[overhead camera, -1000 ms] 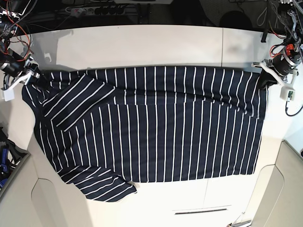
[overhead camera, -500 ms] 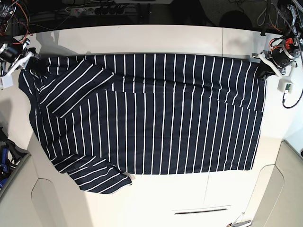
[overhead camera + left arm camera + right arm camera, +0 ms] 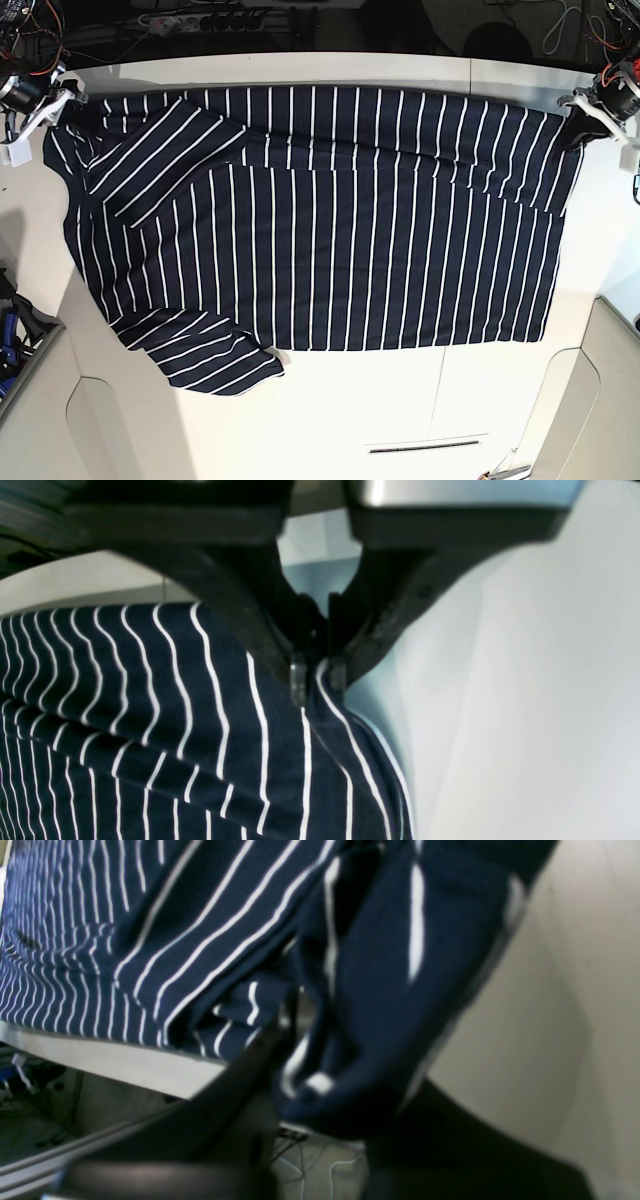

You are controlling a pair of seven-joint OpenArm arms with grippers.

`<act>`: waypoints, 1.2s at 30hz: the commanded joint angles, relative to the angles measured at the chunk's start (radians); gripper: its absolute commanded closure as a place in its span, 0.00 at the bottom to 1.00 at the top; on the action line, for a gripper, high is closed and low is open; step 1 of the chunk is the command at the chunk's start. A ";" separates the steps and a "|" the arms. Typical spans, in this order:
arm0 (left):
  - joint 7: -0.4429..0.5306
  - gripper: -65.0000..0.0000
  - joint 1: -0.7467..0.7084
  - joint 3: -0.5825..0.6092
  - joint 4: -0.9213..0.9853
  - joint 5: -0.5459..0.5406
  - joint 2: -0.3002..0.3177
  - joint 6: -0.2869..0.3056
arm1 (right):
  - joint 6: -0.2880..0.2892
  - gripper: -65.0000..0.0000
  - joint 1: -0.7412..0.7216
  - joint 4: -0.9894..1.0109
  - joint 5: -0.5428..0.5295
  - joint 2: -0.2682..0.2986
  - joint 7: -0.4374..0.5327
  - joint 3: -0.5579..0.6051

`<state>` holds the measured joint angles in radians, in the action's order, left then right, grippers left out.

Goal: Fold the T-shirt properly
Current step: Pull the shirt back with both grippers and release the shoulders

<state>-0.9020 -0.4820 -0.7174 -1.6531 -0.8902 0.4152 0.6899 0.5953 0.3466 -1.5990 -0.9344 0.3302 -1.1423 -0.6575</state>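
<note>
One T-shirt (image 3: 320,215) and two grippers are in view. The shirt, dark navy with thin white stripes, lies spread across the white table (image 3: 330,420), covering most of its middle. One short sleeve folds over the body near the far corner on the base view's left (image 3: 160,150), and the other sleeve sticks out at the near edge on that same side (image 3: 215,360).

The shirt stretches between the two tools along its far edge. The right gripper (image 3: 62,100), at the base view's left, sits at the far left corner of the cloth; the left gripper (image 3: 580,125), at that view's right, sits at the far right corner.

In the left wrist view the left gripper's (image 3: 317,675) dark fingers (image 3: 297,677) are pinched close together on a fold of striped fabric, which hangs away below them. In the right wrist view the cloth bunches thickly over the right gripper (image 3: 295,1040), whose jaws are clamped on it, though blur hides the fingertips.

Both arms reach outward toward the far corners of the table, well apart from each other, with only their wrists and grippers showing at the base view's edges.
</note>
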 commanded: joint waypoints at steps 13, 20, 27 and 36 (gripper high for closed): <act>0.011 1.00 -0.070 -0.011 -0.104 -0.036 0.014 0.008 | 0.003 1.00 0.029 -0.016 -0.012 0.019 0.017 -0.011; 0.023 0.97 -0.069 -0.011 -0.104 -0.033 0.002 0.008 | 0.003 1.00 0.028 -0.016 0.015 0.019 0.018 -0.011; 0.030 0.61 -0.069 -0.011 -0.104 -0.034 -0.032 0.008 | 0.003 0.66 0.027 -0.016 0.041 0.020 0.043 -0.013; 0.053 0.60 -0.064 -0.164 -0.108 -0.100 -0.030 0.008 | 0.003 0.49 -0.038 -0.016 0.044 0.063 0.101 -0.137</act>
<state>-0.8677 -0.5419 -0.8703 -1.7439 -0.9737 0.3660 0.6903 0.5945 0.3164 -1.5986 -0.8700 0.3714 -1.0634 -0.7872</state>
